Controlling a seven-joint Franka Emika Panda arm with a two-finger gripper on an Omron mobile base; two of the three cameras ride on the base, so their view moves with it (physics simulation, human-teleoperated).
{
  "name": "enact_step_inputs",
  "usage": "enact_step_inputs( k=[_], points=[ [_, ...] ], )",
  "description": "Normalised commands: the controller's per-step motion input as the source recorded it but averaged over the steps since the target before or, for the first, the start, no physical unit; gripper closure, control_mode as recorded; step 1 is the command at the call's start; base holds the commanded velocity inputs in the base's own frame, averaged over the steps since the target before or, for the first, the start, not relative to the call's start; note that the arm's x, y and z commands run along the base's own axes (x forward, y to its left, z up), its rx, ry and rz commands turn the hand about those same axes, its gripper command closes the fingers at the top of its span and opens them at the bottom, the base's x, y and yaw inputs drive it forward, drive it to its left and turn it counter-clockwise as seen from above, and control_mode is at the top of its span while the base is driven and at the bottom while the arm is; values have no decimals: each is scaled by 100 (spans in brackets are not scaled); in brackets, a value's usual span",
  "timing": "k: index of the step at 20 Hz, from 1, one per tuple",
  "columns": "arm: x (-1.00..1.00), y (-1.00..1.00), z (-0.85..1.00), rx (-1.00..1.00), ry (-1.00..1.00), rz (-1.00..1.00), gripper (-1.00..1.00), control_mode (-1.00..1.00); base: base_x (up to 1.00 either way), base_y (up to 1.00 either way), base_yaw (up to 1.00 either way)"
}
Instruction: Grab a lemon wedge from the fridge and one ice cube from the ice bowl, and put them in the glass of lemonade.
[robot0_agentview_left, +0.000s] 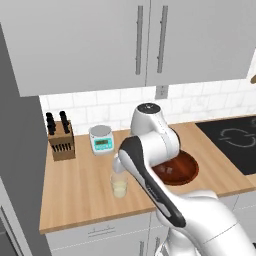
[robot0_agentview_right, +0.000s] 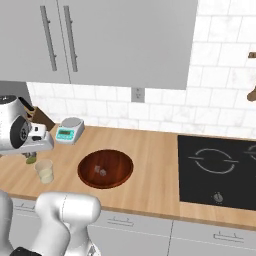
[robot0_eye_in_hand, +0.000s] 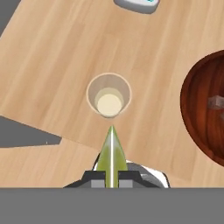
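Note:
My gripper is shut on the lemon wedge, a thin yellow-green sliver pointing at the glass of lemonade. The hand hangs above the counter just short of the glass, the wedge's tip near its rim. In the right base view the gripper holds the wedge up and left of the glass. The glass stands near the counter's front edge. The ice bowl of dark wood sits to its right, with two ice cubes inside. The fridge's grey side fills the far left.
A white kitchen scale and a wooden knife block stand at the back of the counter. A black cooktop lies to the right. Pale grey wall cabinets hang overhead.

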Motion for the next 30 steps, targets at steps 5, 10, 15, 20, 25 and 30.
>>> enact_step_inputs(
  k=[5,10,15,20,25,30],
  points=[
    [27,22,-11,-3,0,0,100,-100,0,0,0],
    [22,9,-1,0,0,0,100,-100,0,0,0],
    [16,7,0,0,0,0,100,-100,0,0,0],
    [31,9,0,0,0,0,100,-100,0,0,0],
    [32,8,0,0,0,0,100,-100,0,0,0],
    [15,9,0,0,0,0,100,-100,0,0,0]
  ],
)
